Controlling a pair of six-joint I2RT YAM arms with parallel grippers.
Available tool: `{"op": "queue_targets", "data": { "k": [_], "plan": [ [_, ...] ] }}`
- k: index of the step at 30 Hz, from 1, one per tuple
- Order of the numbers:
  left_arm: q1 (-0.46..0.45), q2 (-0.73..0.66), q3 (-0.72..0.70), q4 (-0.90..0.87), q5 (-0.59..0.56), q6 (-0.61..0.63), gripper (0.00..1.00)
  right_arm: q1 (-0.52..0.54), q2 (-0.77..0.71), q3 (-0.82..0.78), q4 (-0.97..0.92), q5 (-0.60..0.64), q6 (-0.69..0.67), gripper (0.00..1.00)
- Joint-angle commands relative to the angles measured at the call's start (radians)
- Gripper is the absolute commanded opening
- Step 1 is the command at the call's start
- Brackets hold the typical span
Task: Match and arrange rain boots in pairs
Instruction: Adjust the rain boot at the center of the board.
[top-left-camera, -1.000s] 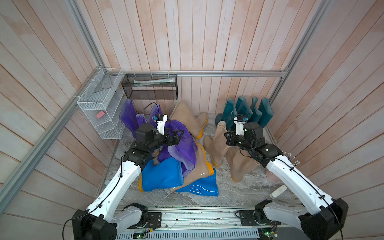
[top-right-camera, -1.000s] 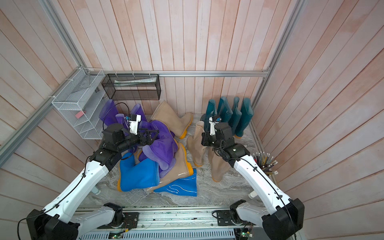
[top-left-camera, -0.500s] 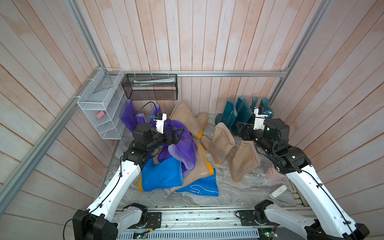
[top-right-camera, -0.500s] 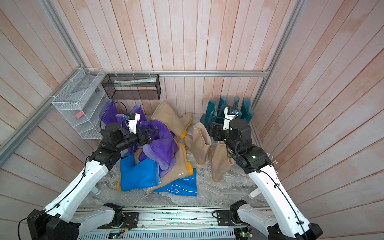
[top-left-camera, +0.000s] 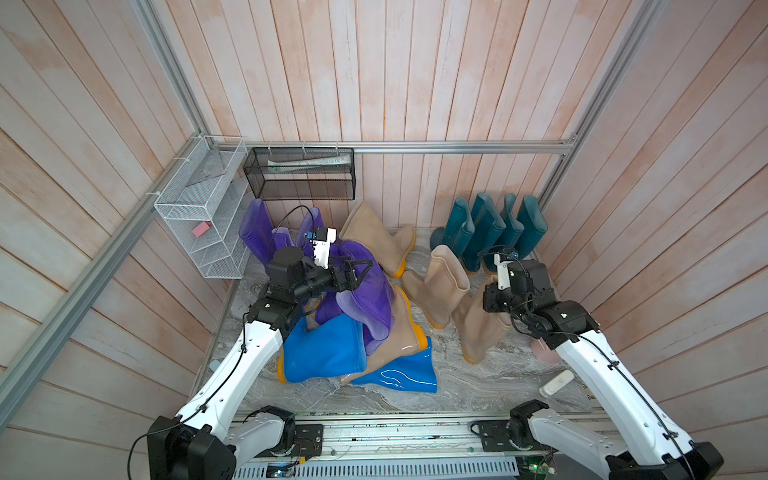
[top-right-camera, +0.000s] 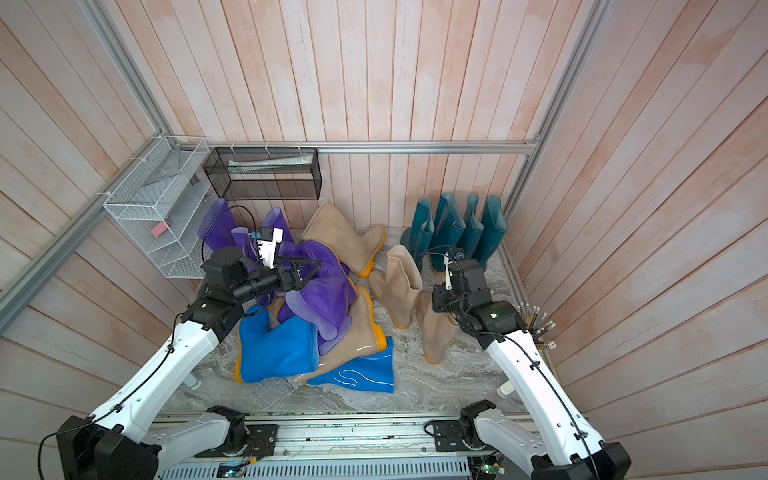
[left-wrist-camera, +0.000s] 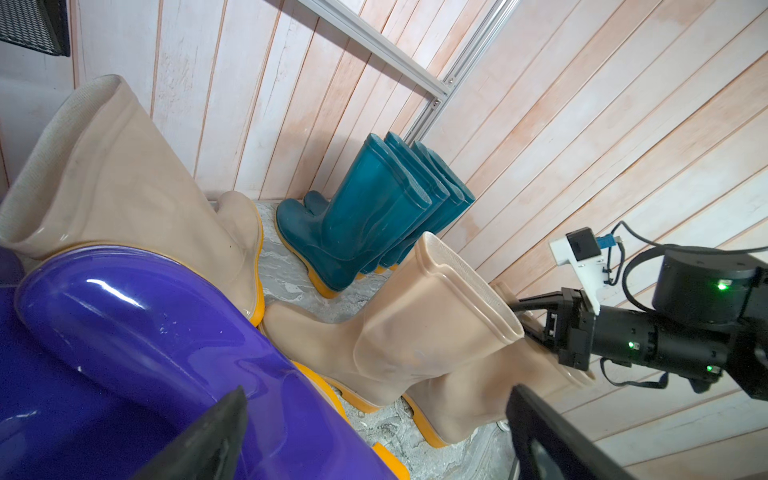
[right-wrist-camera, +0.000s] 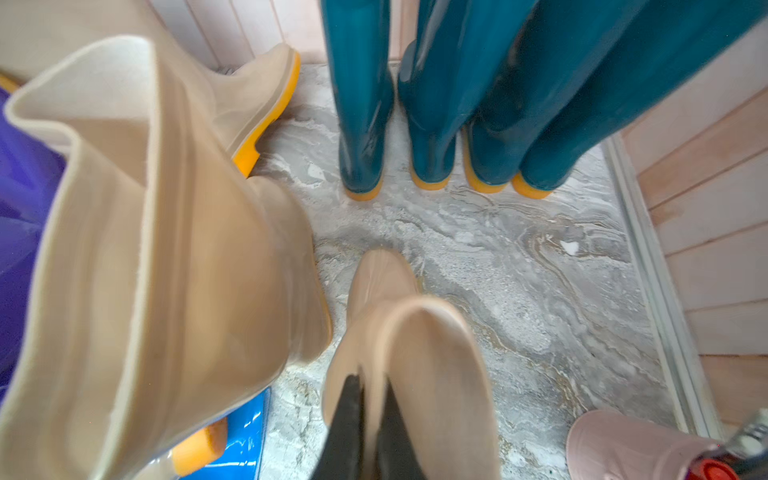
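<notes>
Pink cup (right-wrist-camera: 623, 444) near beige boot (right-wrist-camera: 432, 365); teal boots (right-wrist-camera: 449, 104) beyond

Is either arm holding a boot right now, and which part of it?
The right gripper is shut on the top rim of the rightmost beige boot; the left gripper, open over a purple boot, holds nothing.

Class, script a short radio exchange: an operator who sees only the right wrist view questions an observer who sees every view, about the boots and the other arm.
Operator: My right gripper pinches a beige boot by its rim. Where is the left gripper?
Observer: It hangs open above the purple boots.
Operator: What lies on the near side of those?
Observer: Two blue boots lie flat there.
</notes>
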Motion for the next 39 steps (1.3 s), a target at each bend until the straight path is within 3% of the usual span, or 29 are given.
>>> {"op": "queue_targets", "data": {
  "k": [1, 7, 11, 20, 26, 32, 39],
  "plan": [
    [0.004, 0.001, -0.018, 0.024, 0.020, -0.005, 1.00, -0.034, -0.020, -0.005, -0.022, 0.045, -0.003, 0.00],
    [0.003, 0.008, -0.022, 0.035, 0.026, -0.011, 1.00, -0.058, 0.045, 0.054, -0.048, 0.182, -0.085, 0.00],
    [0.003, 0.020, -0.017, 0.033, 0.038, -0.015, 1.00, -0.062, 0.088, 0.076, -0.049, 0.209, -0.111, 0.00],
    [0.002, -0.004, -0.023, 0.033, 0.026, -0.011, 1.00, -0.089, 0.123, 0.189, -0.095, 0.183, -0.201, 0.00],
    [0.002, 0.007, -0.023, 0.045, 0.046, -0.029, 1.00, -0.153, 0.130, 0.191, -0.028, 0.056, -0.280, 0.00],
    [0.002, 0.005, -0.024, 0.047, 0.046, -0.030, 1.00, -0.169, 0.165, 0.190, 0.071, 0.025, -0.347, 0.00],
    [0.003, -0.011, -0.025, 0.040, 0.033, -0.020, 1.00, -0.188, 0.196, 0.172, 0.116, 0.004, -0.319, 0.00]
  ]
}}
